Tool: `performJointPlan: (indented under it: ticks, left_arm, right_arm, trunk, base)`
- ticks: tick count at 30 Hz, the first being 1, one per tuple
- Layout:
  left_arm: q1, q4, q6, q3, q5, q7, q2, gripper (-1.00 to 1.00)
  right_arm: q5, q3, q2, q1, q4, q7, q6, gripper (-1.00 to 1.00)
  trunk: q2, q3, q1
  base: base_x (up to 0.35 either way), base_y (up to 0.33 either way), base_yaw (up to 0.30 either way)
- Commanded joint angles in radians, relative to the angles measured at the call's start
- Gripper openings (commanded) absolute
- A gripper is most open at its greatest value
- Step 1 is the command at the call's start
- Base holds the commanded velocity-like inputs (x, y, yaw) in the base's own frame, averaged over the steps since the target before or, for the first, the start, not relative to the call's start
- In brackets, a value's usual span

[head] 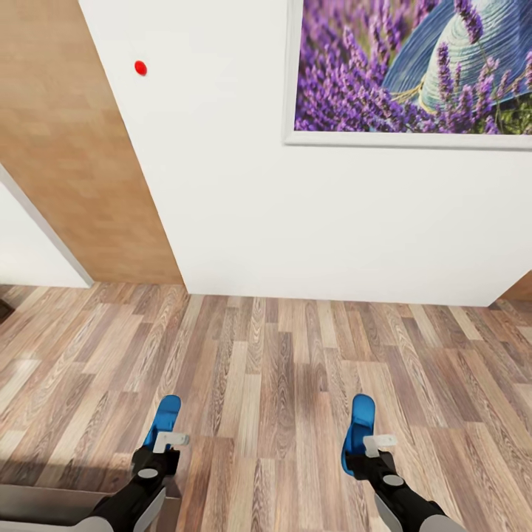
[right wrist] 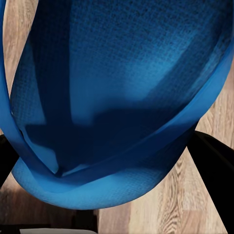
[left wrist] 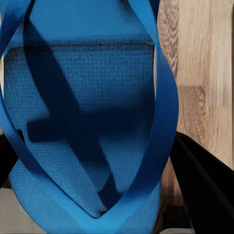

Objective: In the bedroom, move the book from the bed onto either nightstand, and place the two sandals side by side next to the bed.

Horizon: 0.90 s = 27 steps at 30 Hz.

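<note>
From above, the robot faces a white wall [head: 295,222] hung with a framed picture of lavender [head: 414,66], a small red dot [head: 140,68] on the wall to its left, a light wooden door [head: 66,148] beside that, and brown plank floor [head: 266,355] below. Low in that view the left gripper [head: 168,440] and the right gripper [head: 378,443] each carry a blue sandal, the left sandal [head: 164,417] and the right sandal [head: 360,425] both held up off the floor and pointing toward the wall, well apart from one another. The wrist cameras give what the head view cannot: up close, the left sandal [left wrist: 87,122] shows its textured sole and crossing straps, with a dark finger [left wrist: 204,190] pressed at its edge; the right sandal [right wrist: 122,97] sits likewise between black fingers [right wrist: 217,165]. Both grippers are closed on their sandals.
</note>
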Motion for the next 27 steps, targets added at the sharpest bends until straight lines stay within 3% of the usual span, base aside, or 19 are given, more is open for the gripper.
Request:
performJointPlan:
  ticks: [1,12,17,27]
  left_arm:
    - [0.0,0.0,-0.005,-0.008,0.011,0.005,0.0,-1.0]
    - [0.001,0.012,-0.018,-0.008,0.011,-0.001,-0.011,-1.0]
    - [0.002,0.026,-0.018,-0.008,0.01,-0.065,-0.012,-1.0]
    - [0.001,0.029,-0.018,-0.008,0.01,-0.093,-0.012,-1.0]
  right_arm:
    - [0.003,0.007,0.0,-0.001,0.001,-0.007,-0.002,-1.0]
    - [0.003,0.006,-0.001,-0.001,0.003,-0.007,-0.004,-1.0]
    - [0.003,0.007,0.0,0.0,0.003,-0.007,-0.004,-1.0]
    - [0.003,0.007,0.003,0.0,0.003,-0.007,-0.004,-1.0]
  trunk:
    - [-0.002,0.0,0.001]
    - [-0.002,0.018,0.001]
    - [-0.002,0.026,0.001]
    - [-0.002,0.041,0.001]
  base:
    - [0.0,0.0,0.0]
    - [0.0,0.0,0.0]
    - [0.0,0.0,0.0]
    - [0.0,0.0,0.0]
